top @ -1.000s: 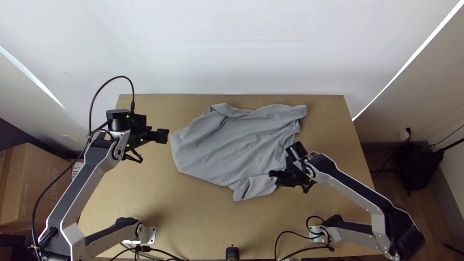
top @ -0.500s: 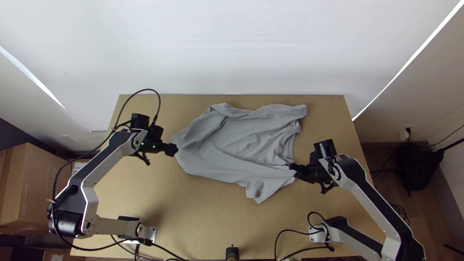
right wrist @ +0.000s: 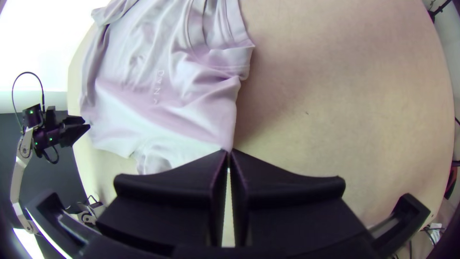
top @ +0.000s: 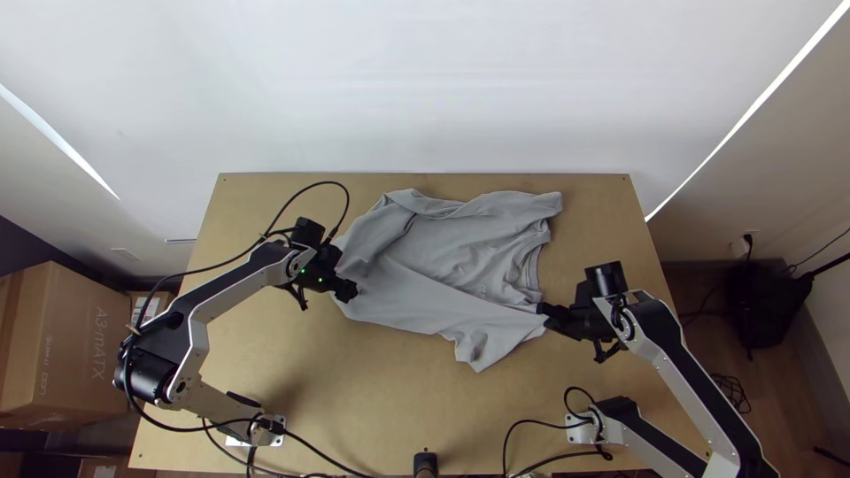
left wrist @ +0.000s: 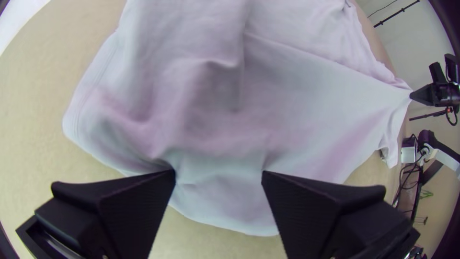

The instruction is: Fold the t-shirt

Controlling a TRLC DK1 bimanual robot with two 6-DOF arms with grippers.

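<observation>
Shirt (top: pixel 443 265), grey, lies across the middle of the table (top: pixel 292 381) in the top view, spread but rumpled, its collar (top: pixel 534 265) toward the right arm's side. The left gripper (top: pixel 351 291) is over its other end, seen too small there for me to judge its grip. The right gripper (top: pixel 544 312) is at the corner between the collar and the near sleeve (top: pixel 478 348).

From the left wrist, the left gripper (left wrist: pixel 218 173) stands wide, a fingertip to either side of loose, creased cloth; I can't tell whether they touch it. Farther off, the cloth is drawn to a point at the other gripper.

From the right wrist, the right gripper (right wrist: pixel 228 151) is pinched together at the very tips on that corner of the shirt, with the cloth running out in folds from the hold. Bare table lies to the other side of its fingers.
</observation>
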